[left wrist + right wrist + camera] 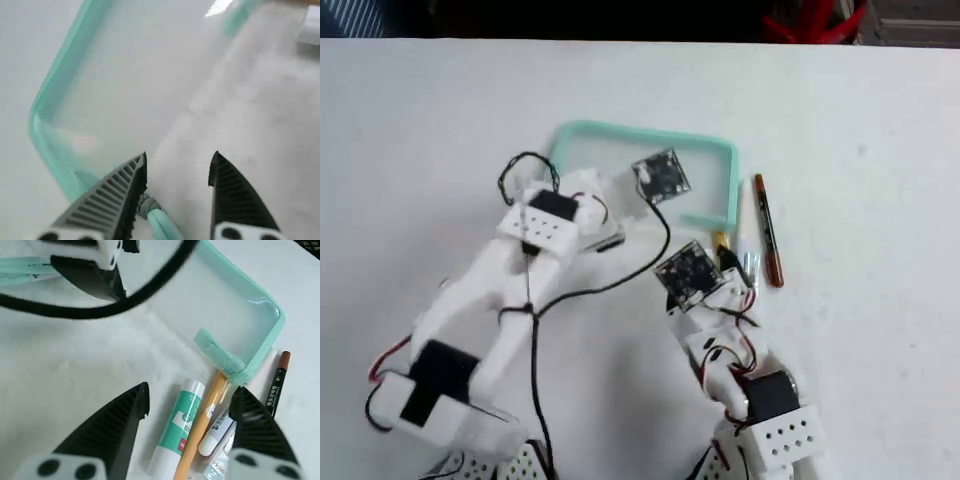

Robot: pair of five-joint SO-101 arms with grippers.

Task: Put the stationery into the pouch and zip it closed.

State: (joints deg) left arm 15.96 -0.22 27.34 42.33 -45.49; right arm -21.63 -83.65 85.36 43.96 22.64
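A clear pouch with a teal edge [650, 133] lies flat at mid-table. My left gripper [177, 165] is open at the pouch's near left corner, and a teal zip cord [156, 217] lies against one finger [122, 195]. My right gripper [191, 392] stands open over the stationery beside the pouch's open end [220, 356]. There lie a green-and-white glue stick [175, 432], an orange pencil [204, 425], a white pen [216, 436] and a brown pen [276, 385]. From above, the brown pen [767, 230] lies to the right of the pouch.
Both arms come in from the near edge, with the left arm [490, 300] and the right arm [740, 370] side by side. A black cable [610, 280] runs between them. The white table [860, 130] stretches around the pouch.
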